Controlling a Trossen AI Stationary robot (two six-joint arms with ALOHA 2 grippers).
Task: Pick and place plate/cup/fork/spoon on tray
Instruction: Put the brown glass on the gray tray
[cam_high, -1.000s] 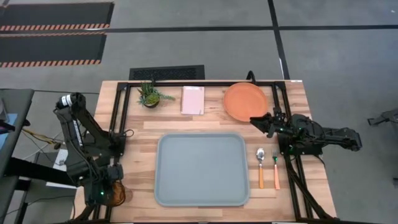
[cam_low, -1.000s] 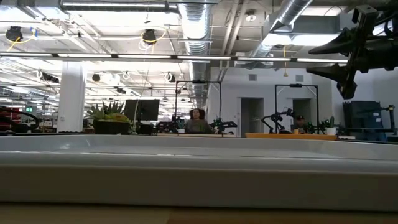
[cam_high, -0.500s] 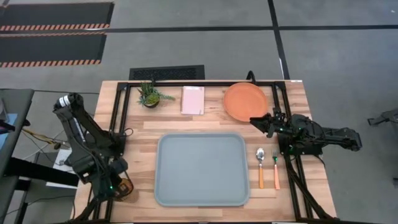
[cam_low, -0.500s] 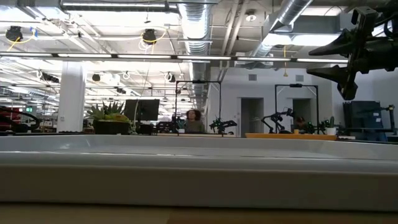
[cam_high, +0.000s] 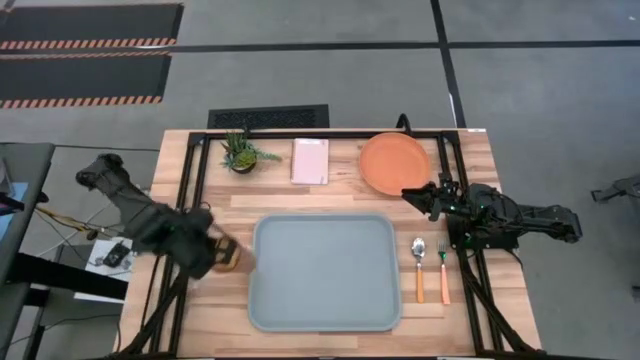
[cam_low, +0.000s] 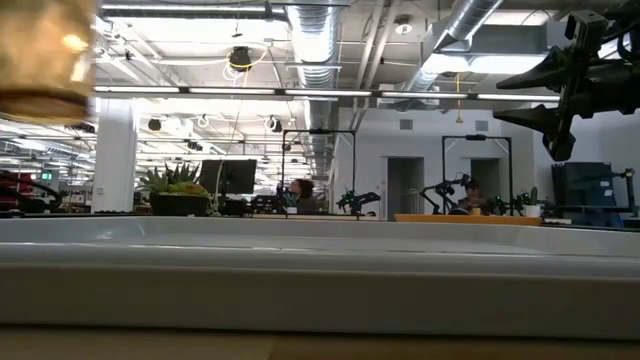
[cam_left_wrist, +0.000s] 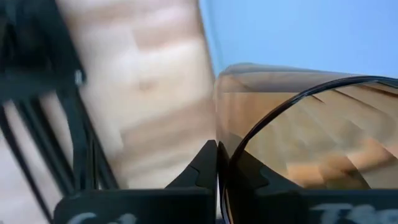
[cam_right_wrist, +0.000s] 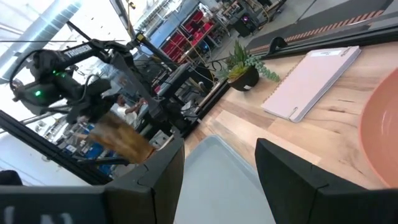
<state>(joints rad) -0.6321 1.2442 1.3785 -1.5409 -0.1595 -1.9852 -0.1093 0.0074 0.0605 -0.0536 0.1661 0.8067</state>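
The left gripper (cam_high: 215, 252), closed on the cup (cam_high: 229, 256), has moved from the near left corner of the worktop (cam_high: 220, 300) and now holds it raised just beside the tray (cam_high: 322, 272). The right gripper (cam_high: 413, 193) stays open near the plate (cam_high: 394, 164).

- From overhead I get even, soft light on the table (cam_high: 330, 195), with only faint shadows.
- My left arm and the cup (cam_high: 228, 257) smear into motion blur there.
- At table height, bright ceiling strips glare; the tray (cam_low: 320, 280) rim nearest the lens is out of focus, and the cup (cam_low: 45, 55) is a blurred amber patch.
- My left wrist feed is heavily smeared.
- My right wrist feed is bright; the far room washes out.
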